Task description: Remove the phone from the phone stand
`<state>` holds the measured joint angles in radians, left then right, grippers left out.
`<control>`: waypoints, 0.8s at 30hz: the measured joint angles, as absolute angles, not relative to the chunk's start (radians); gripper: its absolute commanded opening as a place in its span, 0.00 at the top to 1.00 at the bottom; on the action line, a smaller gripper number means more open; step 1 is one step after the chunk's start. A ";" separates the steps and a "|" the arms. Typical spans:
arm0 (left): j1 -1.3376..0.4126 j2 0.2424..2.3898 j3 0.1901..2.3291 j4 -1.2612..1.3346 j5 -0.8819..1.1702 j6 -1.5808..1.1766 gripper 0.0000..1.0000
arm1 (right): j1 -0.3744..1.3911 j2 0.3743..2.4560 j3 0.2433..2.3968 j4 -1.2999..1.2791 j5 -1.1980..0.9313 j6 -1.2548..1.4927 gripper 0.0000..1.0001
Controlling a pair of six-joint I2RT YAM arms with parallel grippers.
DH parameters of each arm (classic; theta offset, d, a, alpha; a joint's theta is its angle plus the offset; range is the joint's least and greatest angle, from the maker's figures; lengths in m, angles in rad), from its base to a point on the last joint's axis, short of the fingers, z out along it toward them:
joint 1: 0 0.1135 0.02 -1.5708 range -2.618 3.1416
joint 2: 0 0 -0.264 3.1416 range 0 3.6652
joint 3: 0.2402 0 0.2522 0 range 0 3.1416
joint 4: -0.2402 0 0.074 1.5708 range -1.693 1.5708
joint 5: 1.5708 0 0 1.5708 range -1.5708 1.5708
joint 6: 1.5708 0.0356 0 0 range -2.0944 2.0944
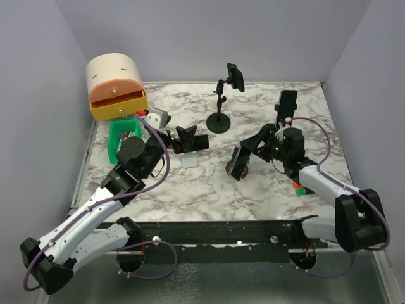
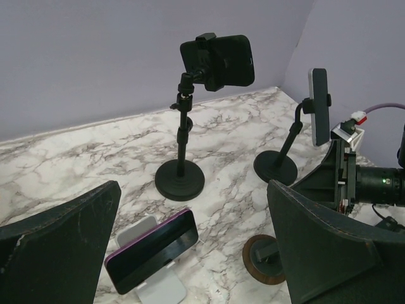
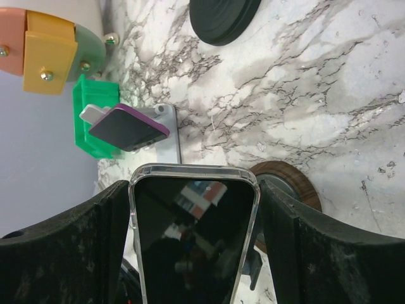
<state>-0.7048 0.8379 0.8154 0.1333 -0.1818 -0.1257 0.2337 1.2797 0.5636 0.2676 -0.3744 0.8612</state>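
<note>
My right gripper (image 3: 195,187) is shut on a black phone in a clear case (image 3: 193,247), with one finger on each long edge. The phone sits tilted over a round wooden phone stand (image 3: 297,187); I cannot tell whether it touches the stand's black bracket. In the top view this gripper (image 1: 247,146) and phone (image 1: 238,163) are right of centre. My left gripper (image 2: 192,190) is open wide and clear of a purple-edged phone (image 2: 152,250), which leans on a white stand (image 2: 158,288). The fingers do not touch it.
Two black pole stands hold phones: one at the back centre (image 1: 235,77) and one at the back right (image 1: 288,104). A green basket (image 1: 120,140) and a tan bread-box-shaped container (image 1: 117,85) stand at the left. Small red and green blocks (image 1: 299,188) lie by the right arm.
</note>
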 measured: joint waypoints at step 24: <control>-0.716 0.835 0.815 0.133 -0.181 -0.125 0.01 | 0.234 1.069 0.545 0.153 -0.336 0.867 0.54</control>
<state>-0.7158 0.8349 0.8154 0.1333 -0.1814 -0.1249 0.2337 1.0687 0.5446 0.1532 -0.3363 0.8669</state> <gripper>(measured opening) 0.990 0.790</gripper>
